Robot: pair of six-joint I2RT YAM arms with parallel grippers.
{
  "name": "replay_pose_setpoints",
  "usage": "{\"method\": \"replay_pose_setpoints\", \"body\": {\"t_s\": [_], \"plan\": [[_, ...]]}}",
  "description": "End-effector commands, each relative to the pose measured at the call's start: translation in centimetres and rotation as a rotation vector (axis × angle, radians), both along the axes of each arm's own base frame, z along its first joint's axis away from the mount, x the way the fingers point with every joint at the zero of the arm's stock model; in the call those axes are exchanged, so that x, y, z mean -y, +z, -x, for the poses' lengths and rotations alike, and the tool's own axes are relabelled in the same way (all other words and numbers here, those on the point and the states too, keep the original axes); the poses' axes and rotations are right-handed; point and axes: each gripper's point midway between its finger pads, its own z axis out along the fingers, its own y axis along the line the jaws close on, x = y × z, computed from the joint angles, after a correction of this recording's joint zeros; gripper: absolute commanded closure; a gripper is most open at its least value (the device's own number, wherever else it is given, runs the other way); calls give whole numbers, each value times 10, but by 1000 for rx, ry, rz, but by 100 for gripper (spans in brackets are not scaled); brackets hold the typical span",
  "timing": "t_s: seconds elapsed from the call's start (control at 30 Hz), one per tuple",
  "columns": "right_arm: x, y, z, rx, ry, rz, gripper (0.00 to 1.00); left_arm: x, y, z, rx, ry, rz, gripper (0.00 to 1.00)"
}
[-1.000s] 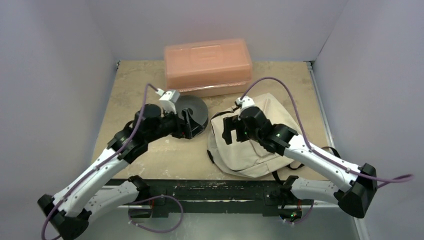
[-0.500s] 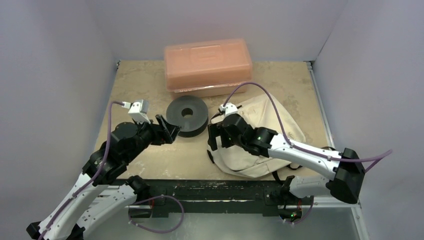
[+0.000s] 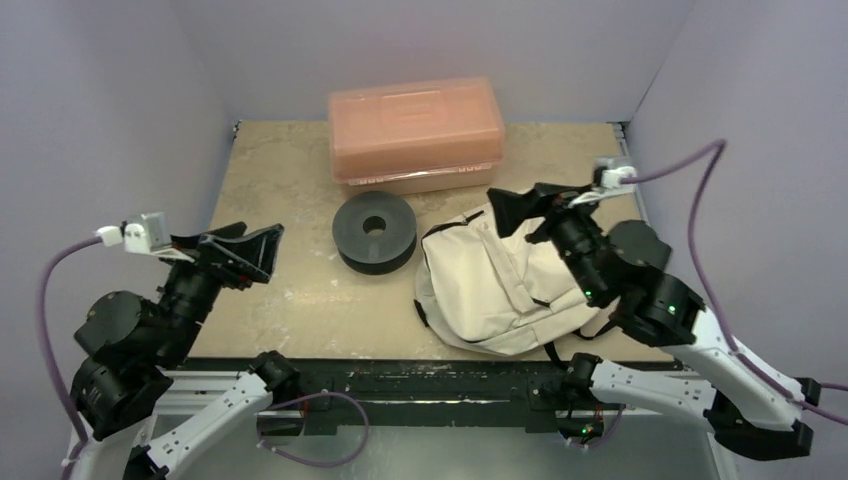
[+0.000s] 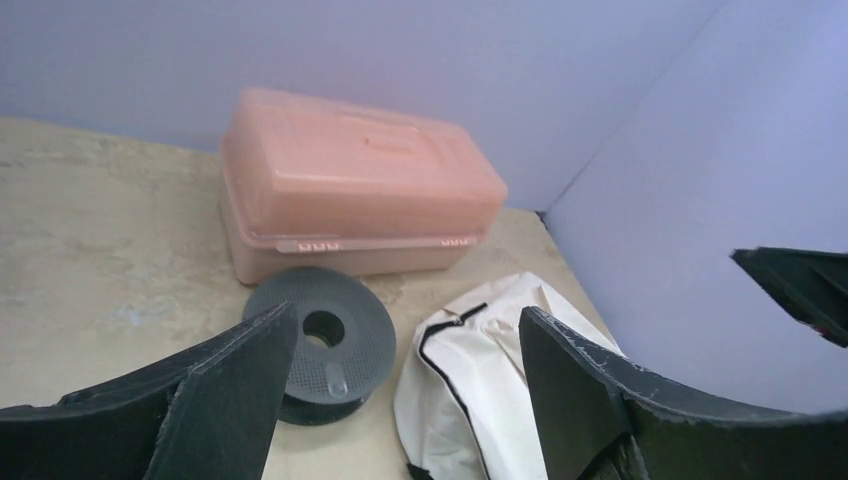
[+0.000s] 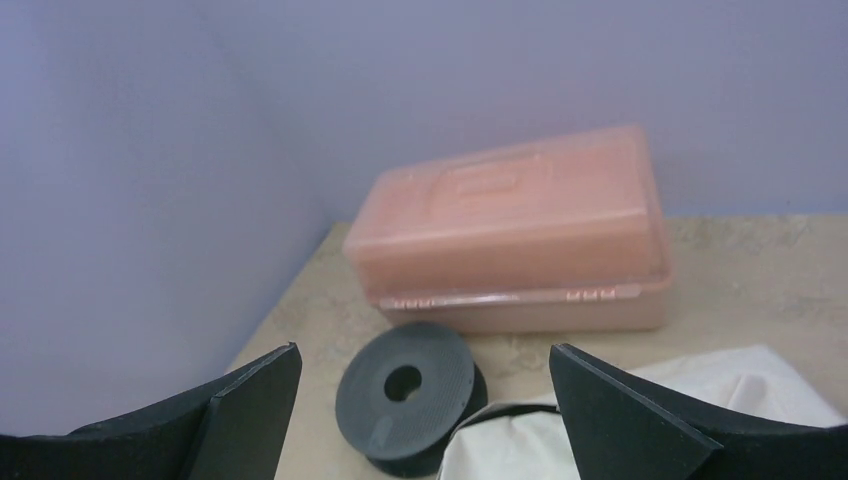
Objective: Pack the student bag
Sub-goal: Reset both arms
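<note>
The student bag (image 3: 500,290) is cream fabric with black zip lines and lies flat on the table at the right front. It also shows in the left wrist view (image 4: 500,400) and the right wrist view (image 5: 730,385). A grey disc-shaped spool (image 3: 375,232) lies just left of the bag, touching nothing. My left gripper (image 3: 245,255) is open and empty, raised over the table's left side, well left of the spool. My right gripper (image 3: 528,215) is open and empty, raised above the bag's far right part.
A salmon-pink plastic box (image 3: 415,130), lid shut, stands at the back behind the spool. Purple walls close in the table on the left, back and right. The bag's black straps (image 3: 565,345) hang near the front edge. The table (image 3: 280,190) is beige stone-look.
Both arms have pulled back and risen. The left gripper left the spool and moved to the near left. The right gripper left the bag's left edge and moved up to the right.
</note>
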Motion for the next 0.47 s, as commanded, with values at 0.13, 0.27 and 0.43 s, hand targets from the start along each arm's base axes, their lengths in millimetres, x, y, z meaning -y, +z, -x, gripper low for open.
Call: {"method": "replay_pose_setpoints", "body": {"t_s": [0.13, 0.27, 0.43], "plan": [[73, 77, 23, 230, -117, -103, 1, -53, 34, 10, 142, 195, -76, 17], [83, 81, 29, 253, -124, -127, 1, -55, 36, 9, 146, 208, -80, 17], [82, 75, 32, 270, -99, -126, 1, -48, 32, 5, 126, 194, -80, 17]]}}
